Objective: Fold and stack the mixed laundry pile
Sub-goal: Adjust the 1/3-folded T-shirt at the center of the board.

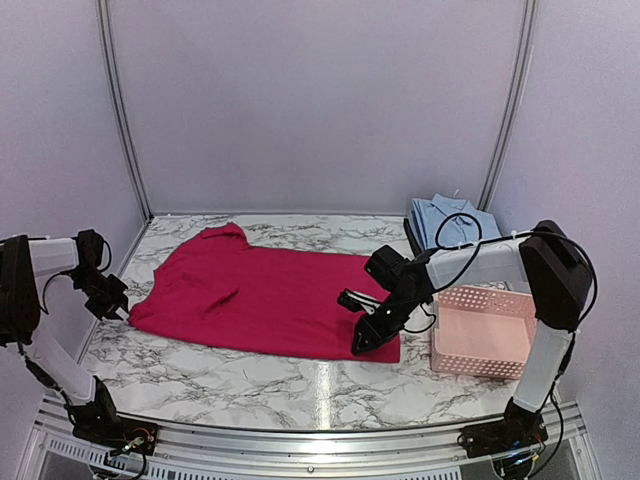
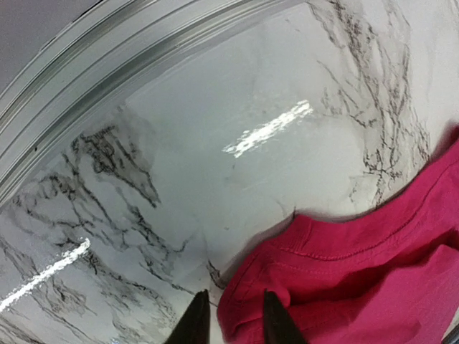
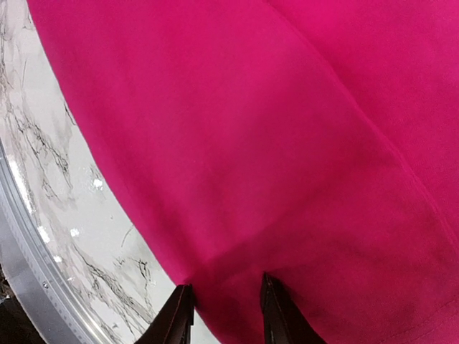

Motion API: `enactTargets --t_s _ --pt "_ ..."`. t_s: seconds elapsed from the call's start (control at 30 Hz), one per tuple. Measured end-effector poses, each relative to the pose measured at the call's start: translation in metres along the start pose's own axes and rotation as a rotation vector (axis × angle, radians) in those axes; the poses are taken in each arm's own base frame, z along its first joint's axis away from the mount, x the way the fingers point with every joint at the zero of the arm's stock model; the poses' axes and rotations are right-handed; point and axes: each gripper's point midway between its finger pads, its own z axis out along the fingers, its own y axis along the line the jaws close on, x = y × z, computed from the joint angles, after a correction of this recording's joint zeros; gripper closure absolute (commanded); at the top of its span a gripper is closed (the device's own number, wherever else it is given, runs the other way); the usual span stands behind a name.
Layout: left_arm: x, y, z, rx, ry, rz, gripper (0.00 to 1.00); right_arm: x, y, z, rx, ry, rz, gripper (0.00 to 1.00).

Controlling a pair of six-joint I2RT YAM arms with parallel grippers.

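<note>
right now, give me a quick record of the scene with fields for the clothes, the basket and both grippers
magenta garment: spread out mid-table, not yet folded
light blue shirt: folded, back right, behind the basket
pink basket: right side, next to the garment's right end
left gripper: at the garment's left corner, fingertips either side of the hem, grip unclear
right gripper: at the garment's near right corner, fingertips either side of the edge, grip unclear

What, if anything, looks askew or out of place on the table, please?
Only the magenta-red cloth garment: it lies slanted across the marble table, with a raised crease towards its left end. Nothing looks spilled or damaged.
</note>
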Motion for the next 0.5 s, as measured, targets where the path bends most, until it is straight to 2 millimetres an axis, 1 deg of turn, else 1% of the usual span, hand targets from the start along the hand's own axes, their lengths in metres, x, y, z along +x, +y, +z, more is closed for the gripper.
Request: enactTargets --t_s 0.07,0.13,0.17,0.2,0.27,0.33,0.37,0.4,0.43,0.5 --pt "0.001 0.003 -0.001 -0.015 0.009 0.034 0.41 0.0 0.002 0.0 -0.01 0.0 -0.007 0.61" --pt "0.003 0.002 -0.005 -0.008 0.015 0.08 0.23 0.0 0.005 -0.002 -0.018 0.0 -0.015 0.55" --pt "0.003 -0.001 -0.009 0.003 0.013 0.106 0.15 0.001 0.006 -0.004 -0.02 0.0 -0.019 0.53" --pt "0.002 -0.007 -0.016 0.022 0.005 0.137 0.03 0.003 0.007 -0.007 -0.018 0.005 -0.018 0.53" --pt "-0.004 -0.028 -0.034 0.087 -0.034 0.216 0.01 0.005 0.009 -0.015 -0.013 0.01 -0.01 0.52" --pt "-0.007 -0.057 -0.056 0.197 -0.077 0.288 0.01 -0.002 0.009 -0.025 -0.011 -0.011 -0.001 0.53" --pt "-0.006 -0.07 -0.065 0.258 -0.088 0.315 0.01 -0.009 0.009 -0.032 -0.01 -0.032 0.005 0.53" --pt "-0.004 -0.08 -0.07 0.304 -0.09 0.337 0.01 -0.017 0.006 -0.038 -0.007 -0.056 0.012 0.54" --pt "0.003 -0.094 -0.075 0.358 -0.081 0.374 0.01 -0.023 0.003 -0.043 -0.004 -0.075 0.02 0.54" --pt "0.011 -0.11 -0.075 0.4 -0.064 0.433 0.01 -0.033 -0.006 -0.052 0.007 -0.108 0.048 0.55"
